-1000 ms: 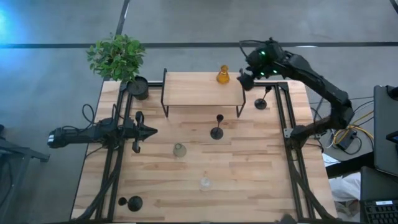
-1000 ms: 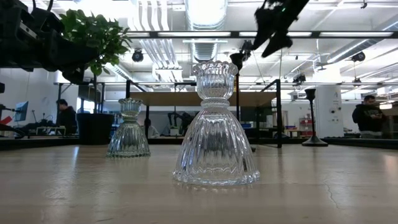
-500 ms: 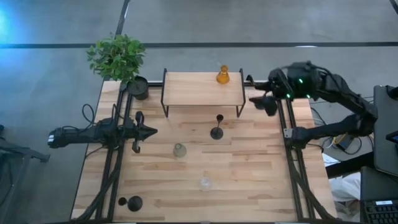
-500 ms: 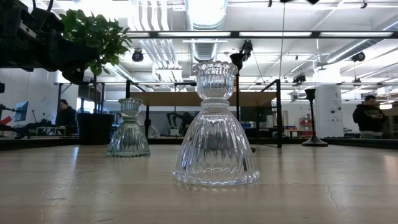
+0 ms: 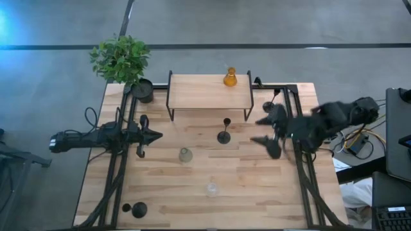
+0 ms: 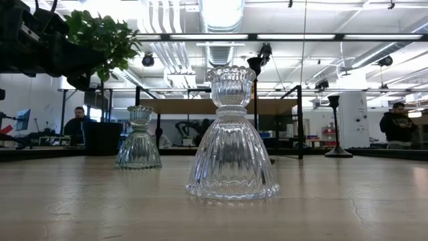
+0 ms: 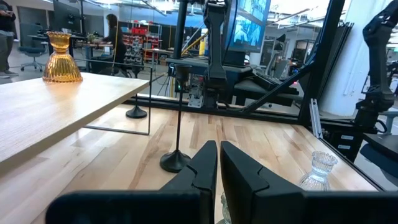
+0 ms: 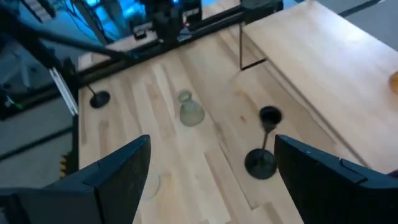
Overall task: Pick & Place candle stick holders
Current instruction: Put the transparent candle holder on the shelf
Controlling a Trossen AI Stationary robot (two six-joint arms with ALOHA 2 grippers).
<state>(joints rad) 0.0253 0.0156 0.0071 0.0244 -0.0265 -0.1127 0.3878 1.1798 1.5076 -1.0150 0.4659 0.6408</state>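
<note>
Your right claw [image 5: 264, 130] hangs wide open near the black candle holder [image 5: 223, 131] (holding nothing); your left claw [image 5: 156, 135] sits clenched, empty.

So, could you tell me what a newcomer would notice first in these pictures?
Probably the amber glass holder standing alone on the raised wooden shelf at the table's far side. Next, the right tool, jaws wide open and empty, above the table near the black candlestick at its middle.

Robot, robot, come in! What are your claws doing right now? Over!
Right gripper open, empty, over the table's right side near black holder. Left gripper shut, empty, parked at left edge. Amber holder on the shelf. Nothing blocking.
</note>
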